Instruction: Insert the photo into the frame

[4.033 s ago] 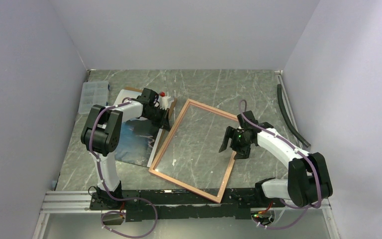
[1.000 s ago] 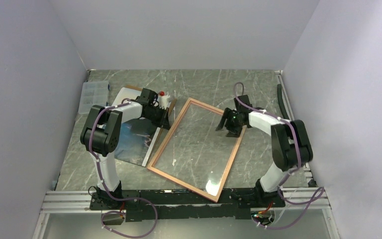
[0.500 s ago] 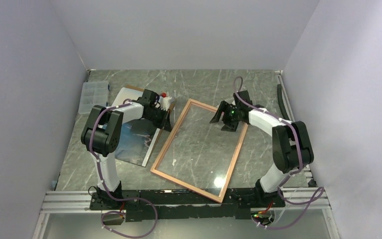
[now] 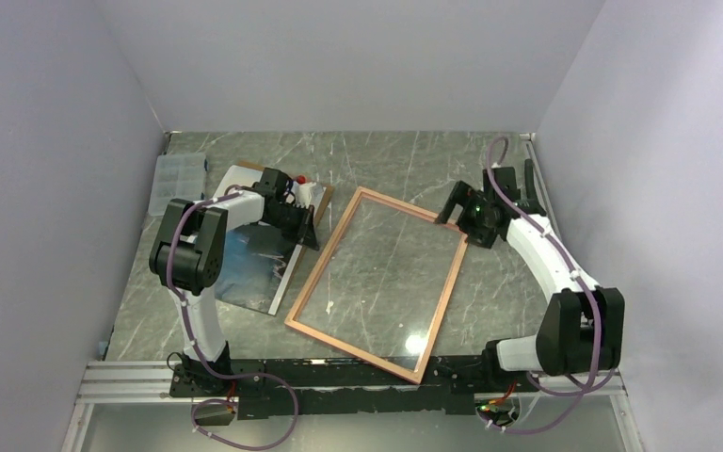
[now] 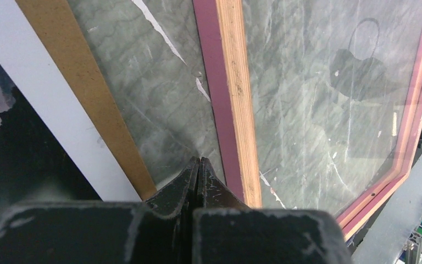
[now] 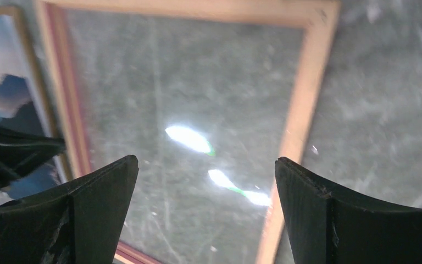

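The frame (image 4: pixel 442 301) lies flat in the middle of the table, tan back up, with the marble showing through its pane. The photo (image 4: pixel 245 268), dark mountains with a white border, rests left of it on a brown backing board (image 5: pixel 82 93). My left gripper (image 4: pixel 309 231) is shut on nothing, its tips (image 5: pixel 199 160) low over the bare strip between the board and the frame's left rail (image 5: pixel 236 99). My right gripper (image 4: pixel 459 215) hangs open above the frame's far right corner. Its view looks down through the jaws (image 6: pixel 206 160) at the pane and right rail (image 6: pixel 302 110); the photo (image 6: pixel 5 93) shows at the left edge.
A clear plastic organiser box (image 4: pixel 168 179) sits at the far left by the wall. A small red and white item (image 4: pixel 303 181) lies behind the left gripper. A black strip (image 4: pixel 544 207) runs along the right wall. The arms' mounting rail (image 4: pixel 339 395) borders the near edge.
The right gripper has moved toward the far side, from above the pane to the frame's far right corner, and opened wider. The frame barely moved. The left gripper stayed shut beside the left rail.
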Action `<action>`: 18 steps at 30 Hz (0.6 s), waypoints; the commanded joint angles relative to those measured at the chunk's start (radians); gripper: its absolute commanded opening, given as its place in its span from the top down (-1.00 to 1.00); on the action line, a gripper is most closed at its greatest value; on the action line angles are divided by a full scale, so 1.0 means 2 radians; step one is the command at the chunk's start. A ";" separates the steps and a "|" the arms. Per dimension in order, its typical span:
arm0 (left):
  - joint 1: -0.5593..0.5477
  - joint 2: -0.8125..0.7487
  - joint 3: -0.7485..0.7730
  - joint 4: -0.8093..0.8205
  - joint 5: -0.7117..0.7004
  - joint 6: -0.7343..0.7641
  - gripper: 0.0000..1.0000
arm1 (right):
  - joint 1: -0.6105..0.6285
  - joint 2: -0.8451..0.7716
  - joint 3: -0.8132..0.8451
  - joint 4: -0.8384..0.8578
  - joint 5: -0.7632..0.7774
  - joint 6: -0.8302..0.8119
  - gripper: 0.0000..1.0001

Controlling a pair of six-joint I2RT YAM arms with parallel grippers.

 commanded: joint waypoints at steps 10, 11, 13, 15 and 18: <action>-0.006 -0.030 -0.008 0.000 0.031 0.006 0.95 | -0.026 0.042 -0.100 0.059 -0.061 0.026 -0.99; -0.007 -0.028 -0.008 0.001 0.031 0.005 0.95 | -0.027 0.055 -0.096 0.075 -0.074 0.032 -0.99; -0.009 -0.024 -0.007 0.006 0.028 0.005 0.95 | -0.028 0.081 -0.079 0.102 -0.094 0.042 -0.99; -0.010 -0.017 -0.004 0.010 0.025 0.002 0.95 | -0.028 0.107 -0.052 0.115 -0.106 0.051 -0.96; -0.010 -0.008 0.004 0.013 0.023 -0.001 0.95 | -0.029 0.139 -0.004 0.125 -0.111 0.055 -0.91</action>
